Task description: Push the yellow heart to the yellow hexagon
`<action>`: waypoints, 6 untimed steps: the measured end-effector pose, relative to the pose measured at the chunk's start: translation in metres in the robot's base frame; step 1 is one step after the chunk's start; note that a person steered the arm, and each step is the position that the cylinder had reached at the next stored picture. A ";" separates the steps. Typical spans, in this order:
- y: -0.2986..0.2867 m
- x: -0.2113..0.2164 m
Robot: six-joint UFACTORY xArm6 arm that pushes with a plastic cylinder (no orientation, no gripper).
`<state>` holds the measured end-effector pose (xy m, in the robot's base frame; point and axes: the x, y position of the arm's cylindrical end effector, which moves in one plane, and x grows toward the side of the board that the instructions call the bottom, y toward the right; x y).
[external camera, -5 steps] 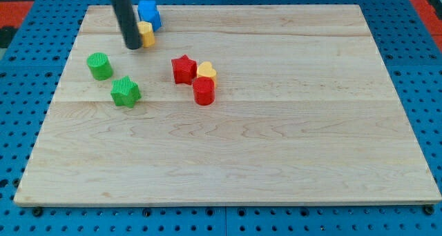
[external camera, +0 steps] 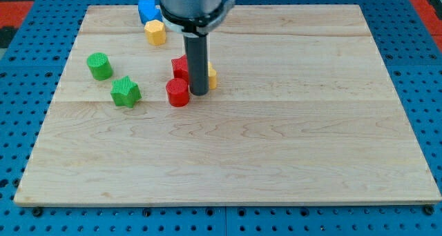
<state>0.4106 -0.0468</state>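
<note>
The yellow heart (external camera: 211, 76) lies just right of my rod, mostly hidden behind it. The yellow hexagon (external camera: 155, 32) sits near the view's top left, just below a blue block (external camera: 148, 10). My tip (external camera: 199, 93) rests on the board between the red cylinder (external camera: 177, 92) on its left and the yellow heart on its right. A red star (external camera: 179, 67) is partly hidden behind the rod.
A green cylinder (external camera: 99, 65) and a green star (external camera: 125, 91) lie at the view's left. The wooden board (external camera: 276, 139) ends in a blue pegboard surround on all sides.
My rod has moved from beside the yellow hexagon down and right to the red and yellow cluster. The red cylinder has slid left. The hexagon now shows fully.
</note>
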 end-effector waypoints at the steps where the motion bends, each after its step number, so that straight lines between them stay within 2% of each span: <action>1: 0.025 -0.006; 4: 0.045 -0.070; 6: -0.015 -0.139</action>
